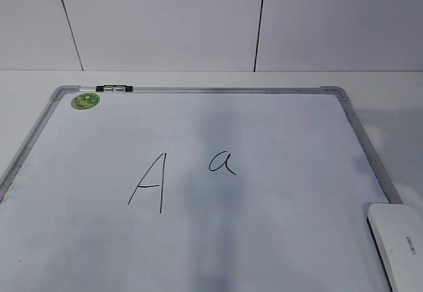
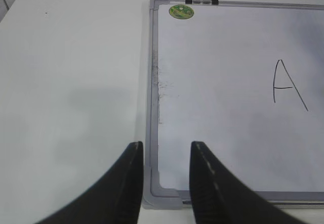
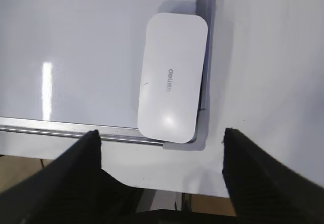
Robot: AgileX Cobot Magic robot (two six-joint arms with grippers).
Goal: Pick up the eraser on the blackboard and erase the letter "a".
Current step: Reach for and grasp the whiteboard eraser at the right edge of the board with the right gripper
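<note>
The blackboard point(image 1: 277, 239) is a white board with a silver-grey frame lying flat on the table; it also shows in the left wrist view point(image 2: 228, 148) and the right wrist view point(image 3: 76, 57). The small cursive letter "a" point(image 1: 222, 163) is near its middle. The eraser point(image 1: 402, 246), a white rounded block, lies on the board's near right corner, also in the right wrist view point(image 3: 171, 77). My right gripper point(image 3: 161, 135) is open wide, empty, above the table edge just short of the eraser. My left gripper point(image 2: 166, 150) is open and empty over the board's near left corner.
A tall capital "A" point(image 1: 149, 181) stands left of the small letter and also shows in the left wrist view point(image 2: 287, 84). A round green sticker point(image 1: 85, 100) and a black clip point(image 1: 114, 89) sit at the far left corner. White table point(image 2: 71, 82) surrounds the board; its front edge point(image 3: 167, 186) is below the right gripper.
</note>
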